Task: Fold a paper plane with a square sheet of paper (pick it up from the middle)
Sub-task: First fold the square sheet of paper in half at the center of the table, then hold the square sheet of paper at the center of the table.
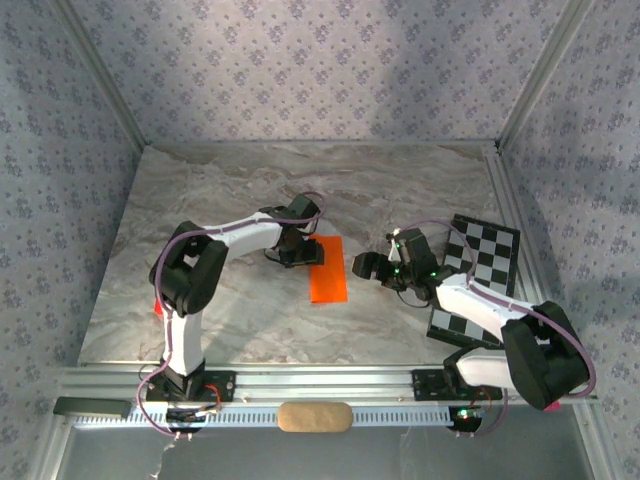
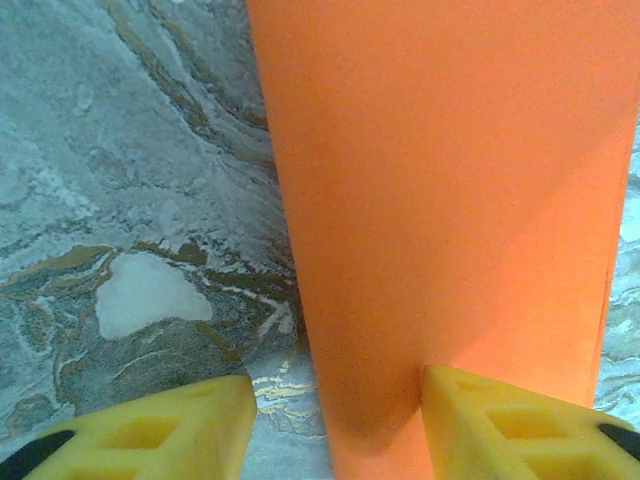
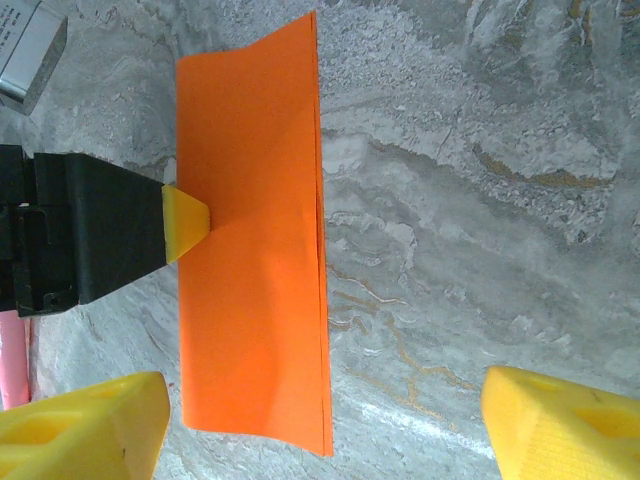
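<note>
Folded orange sheet [image 1: 327, 270] on marble table [image 1: 300, 180]

You are looking at one folded bright orange paper sheet [image 1: 327, 270], one black-and-white checkerboard card [image 1: 480, 265], one tan oblong pad [image 1: 313, 417], and two yellow-fingered grippers: left gripper [image 2: 335, 420], right gripper [image 3: 320, 420].

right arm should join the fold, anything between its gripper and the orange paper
Nothing visible: just marble table between the right gripper and the square sheet of paper. The left gripper rests on its far edge.

Orange sheet [image 1: 328, 275] (folded double), lying flat
</note>
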Action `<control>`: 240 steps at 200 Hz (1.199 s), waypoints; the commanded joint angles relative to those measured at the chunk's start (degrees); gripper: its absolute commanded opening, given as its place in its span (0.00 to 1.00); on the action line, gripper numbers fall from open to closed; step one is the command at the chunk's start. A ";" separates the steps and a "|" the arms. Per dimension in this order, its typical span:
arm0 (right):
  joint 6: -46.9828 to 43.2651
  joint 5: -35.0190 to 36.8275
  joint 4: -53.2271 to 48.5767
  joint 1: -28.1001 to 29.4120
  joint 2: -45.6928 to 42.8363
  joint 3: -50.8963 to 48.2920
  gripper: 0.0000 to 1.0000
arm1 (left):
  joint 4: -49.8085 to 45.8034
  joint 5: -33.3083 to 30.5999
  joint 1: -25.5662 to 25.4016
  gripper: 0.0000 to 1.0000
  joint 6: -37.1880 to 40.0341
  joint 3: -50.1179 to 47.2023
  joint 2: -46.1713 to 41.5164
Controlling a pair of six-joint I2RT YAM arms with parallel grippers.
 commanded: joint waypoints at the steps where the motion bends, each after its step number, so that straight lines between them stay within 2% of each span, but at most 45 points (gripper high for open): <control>1: 0.57 0.25 -0.75 0.06 -0.40 0.76 0.84 | 0.33 -3.59 -0.12 0.51 1.49 -0.21 4.30; 240: 0.91 0.64 -0.98 -0.07 -0.51 0.40 0.85 | 1.10 -3.40 -0.18 0.53 -1.39 -0.01 6.58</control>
